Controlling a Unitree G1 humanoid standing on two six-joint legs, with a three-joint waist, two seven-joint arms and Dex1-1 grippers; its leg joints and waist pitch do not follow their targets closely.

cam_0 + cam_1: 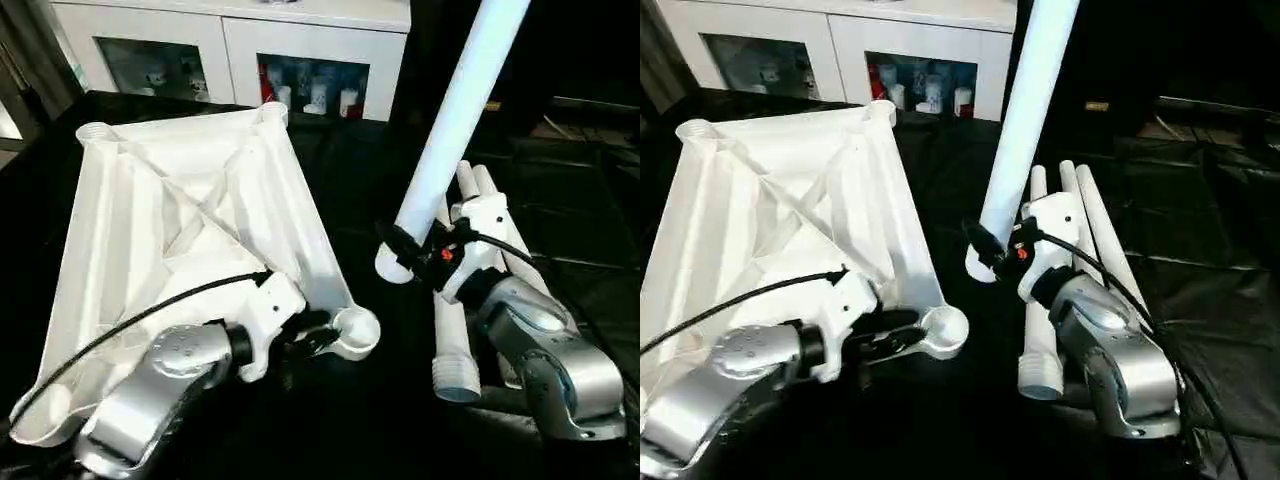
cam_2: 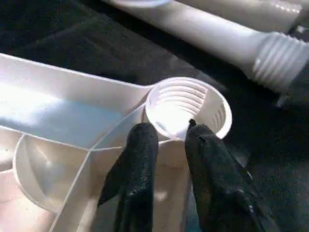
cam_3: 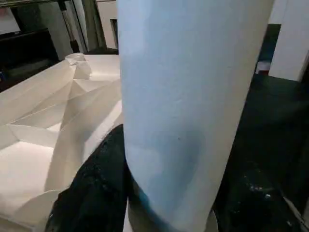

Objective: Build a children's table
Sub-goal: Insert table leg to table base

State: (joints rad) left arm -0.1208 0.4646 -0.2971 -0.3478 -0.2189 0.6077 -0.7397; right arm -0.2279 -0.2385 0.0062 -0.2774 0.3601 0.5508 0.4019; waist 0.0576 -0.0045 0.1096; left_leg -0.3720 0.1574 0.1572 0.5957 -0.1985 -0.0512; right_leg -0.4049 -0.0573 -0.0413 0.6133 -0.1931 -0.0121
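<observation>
Your right hand (image 1: 418,252) grips one white tube leg (image 1: 462,110) near its lower end, its black fingers (image 3: 94,191) clamped on either side, the leg rising steeply toward the top of the head views. Your left hand (image 1: 312,335) sits at the near right corner of the upturned white tabletop (image 1: 180,230), its two fingers (image 2: 140,159) pinched on the rim beside the round threaded corner socket (image 2: 189,107). The tabletop lies ribbed side up on the black-draped surface (image 1: 350,430), left of centre. Three more legs (image 1: 455,330) lie together on the cloth just right of it, under your right forearm, one threaded end (image 2: 282,62) pointing toward you. Behind stands a white cabinet (image 1: 240,35) with glass doors. No brand, label or legible writing is visible on any part
</observation>
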